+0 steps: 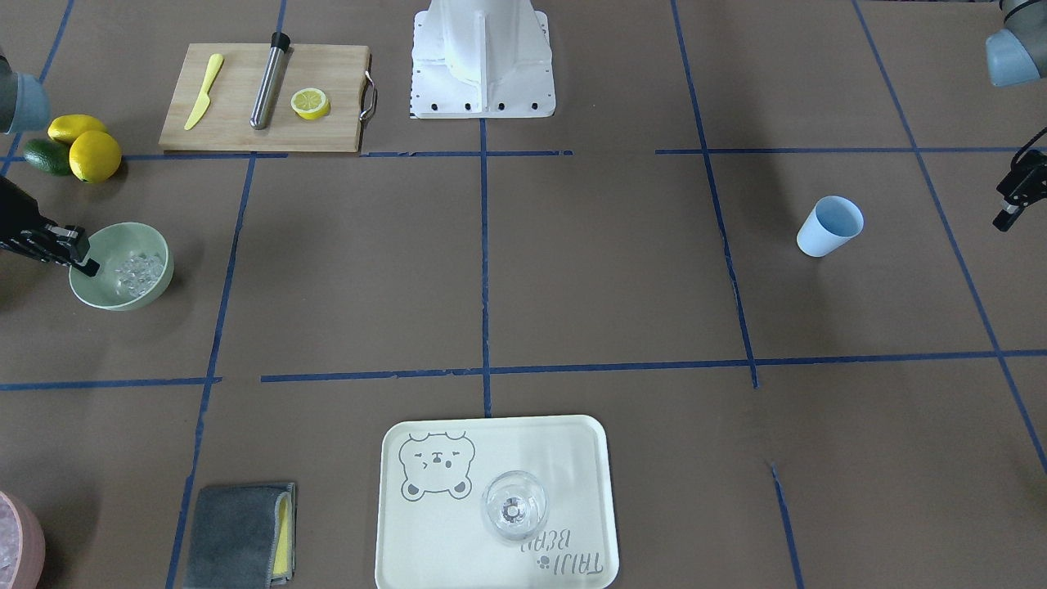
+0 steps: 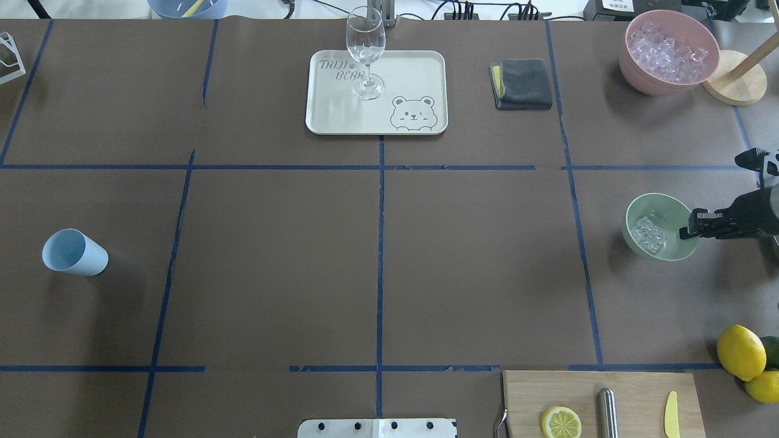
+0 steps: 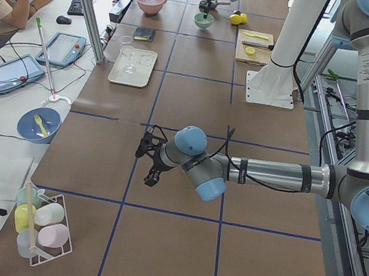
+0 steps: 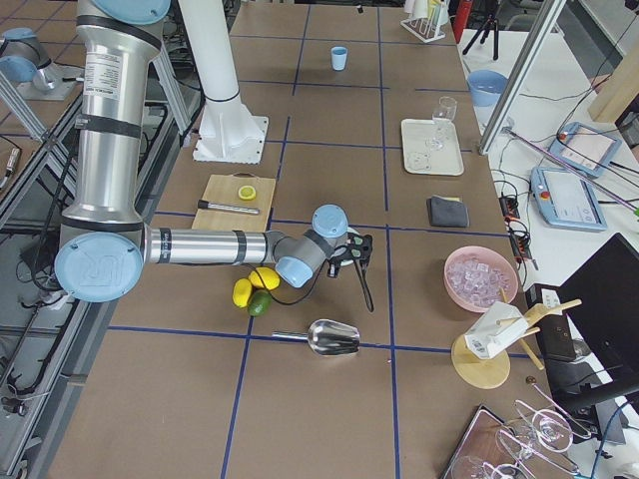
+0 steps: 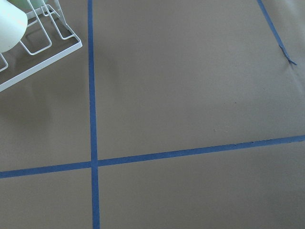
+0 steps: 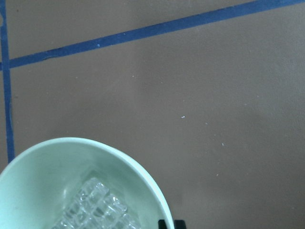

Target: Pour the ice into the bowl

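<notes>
The pale mint-green bowl [image 1: 123, 301] stands on my right side, with a small cluster of clear ice [image 1: 137, 272] in its bottom. It also shows in the overhead view [image 2: 663, 204] with the ice [image 2: 647, 234]. My right gripper [image 1: 82, 260] [image 2: 686, 231] is at the bowl's outer rim, and its jaws look closed on that rim. The right wrist view shows the rim [image 6: 143, 176], the ice [image 6: 97, 207] and two black fingertips [image 6: 171, 223]. My left gripper [image 1: 1004, 219] hangs over bare table beyond the blue cup; its jaws are wide open.
A blue cup [image 1: 830, 227] stands on my left side. A tray [image 1: 425, 540] bears a clear glass [image 1: 514, 505]. There are also a grey cloth [image 1: 241, 532], a pink container of ice [image 2: 669, 52], a cutting board [image 1: 245, 123], lemons [image 1: 94, 155] and a metal scoop [image 4: 334, 337].
</notes>
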